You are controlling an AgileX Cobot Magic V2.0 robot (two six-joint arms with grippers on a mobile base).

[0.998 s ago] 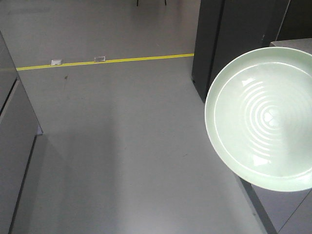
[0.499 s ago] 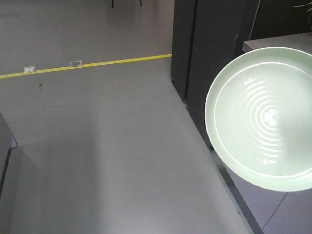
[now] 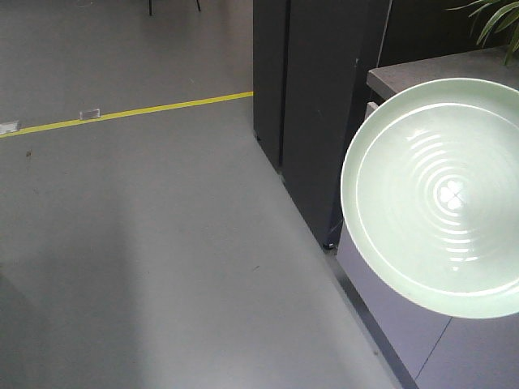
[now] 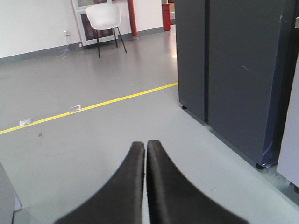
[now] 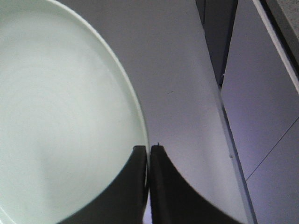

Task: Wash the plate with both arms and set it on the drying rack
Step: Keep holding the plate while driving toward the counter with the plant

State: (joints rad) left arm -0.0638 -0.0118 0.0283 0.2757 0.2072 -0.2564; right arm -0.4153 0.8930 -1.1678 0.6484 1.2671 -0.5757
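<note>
The pale mint-green plate (image 3: 438, 198) hangs in the air at the right of the front view, its ringed face toward the camera. In the right wrist view the plate (image 5: 60, 116) fills the left side, and my right gripper (image 5: 148, 148) is shut on its rim, one black finger on each face. My left gripper (image 4: 145, 143) is shut with nothing between its fingers, held above bare grey floor. The drying rack is out of view.
A tall dark cabinet (image 3: 316, 105) stands at centre right, with a grey counter unit (image 3: 405, 324) and dark countertop (image 3: 422, 73) beside it. A yellow floor line (image 3: 138, 111) crosses the floor. A white chair (image 4: 103, 18) stands far back; a plant (image 3: 495, 20) shows top right.
The scenery has slid left in the front view: the cabinet and counter moved toward centre, the grey unit at the left left the frame. The plate keeps its place in the picture.
</note>
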